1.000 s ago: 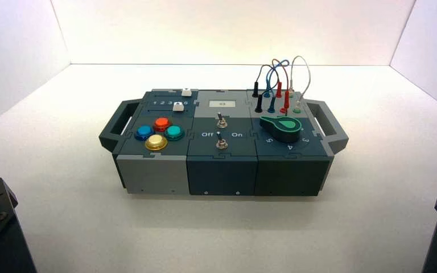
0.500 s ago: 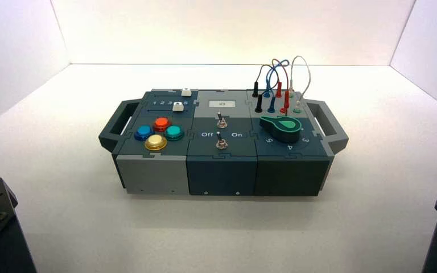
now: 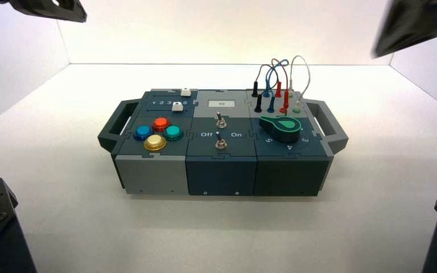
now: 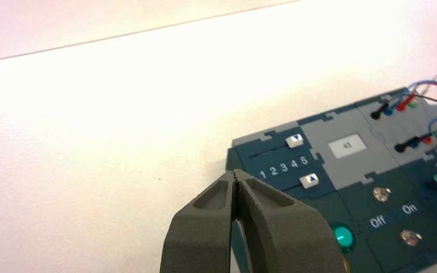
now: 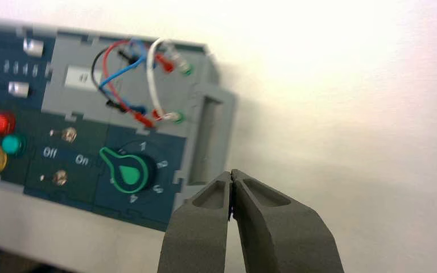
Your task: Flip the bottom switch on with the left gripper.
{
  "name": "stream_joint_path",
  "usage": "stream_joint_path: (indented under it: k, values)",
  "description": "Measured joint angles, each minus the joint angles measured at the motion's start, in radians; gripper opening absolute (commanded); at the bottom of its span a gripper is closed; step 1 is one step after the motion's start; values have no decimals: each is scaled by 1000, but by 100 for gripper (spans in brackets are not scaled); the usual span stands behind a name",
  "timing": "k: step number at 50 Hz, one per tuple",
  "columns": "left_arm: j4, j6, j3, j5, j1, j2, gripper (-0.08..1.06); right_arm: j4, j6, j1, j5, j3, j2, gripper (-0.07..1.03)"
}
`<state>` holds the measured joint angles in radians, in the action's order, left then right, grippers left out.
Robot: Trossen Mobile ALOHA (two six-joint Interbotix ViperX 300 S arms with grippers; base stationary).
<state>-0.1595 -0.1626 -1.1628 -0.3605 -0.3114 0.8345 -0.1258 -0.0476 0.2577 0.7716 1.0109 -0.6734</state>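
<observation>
Bottom switch [image 3: 221, 141] first: it is the nearer of the two silver toggles on the box's middle panel, seated between the white "Off" and "On" lettering, and we cannot read its lever position with confidence from any view. Nothing touches it. Just beyond it stands the other toggle [image 3: 220, 120], which we must not disturb. To the left sit the coloured buttons [image 3: 158, 132]; to the right, the green knob [image 3: 283, 127]; farther back, the white slider caps [image 3: 177, 106], the small display [image 3: 222, 103] and the looped wires [image 3: 279, 77].

We judge the step in hand to be the approach. To do it well, we should bring the left gripper [image 4: 236, 176] down on the "Off" side of the nearer lever, keep its fingers pressed together as they are now, tips meeting in one narrow point, and push toward "On" with a short sideways stroke, low enough to catch the lever but clear of the far toggle.

The right gripper [image 5: 231, 175], fingers likewise closed tip to tip, hangs above the box's right handle [image 5: 203, 142].

Compared with half a second ago, dark arm parts now show at the overhead view's far upper corners, left [image 3: 45, 8] and right [image 3: 415, 23]; earlier those corners were bare. The box looks unmoved.
</observation>
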Motion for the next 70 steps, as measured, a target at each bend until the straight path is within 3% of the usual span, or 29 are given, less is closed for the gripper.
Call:
stream_joint_path:
  k: [9,15,38,51,70]
  values:
    - [0,0,15,-26,-9,-11,-3,-54,-2,80,-41,-71,232,-2]
    - [0,0,40,-52,-9,0,-3,-72,-3,77,-60,-98,325,-2]
    - [2,-12,158,-166,-11,-32,-3,-77,-9,78,-123,-107,499,-2]
    - [5,-12,175,-195,-23,-74,-3,-77,-9,78,-166,-121,638,-2]
    - [5,-12,247,-244,-193,-268,-3,-84,-17,75,-189,-147,712,-2]
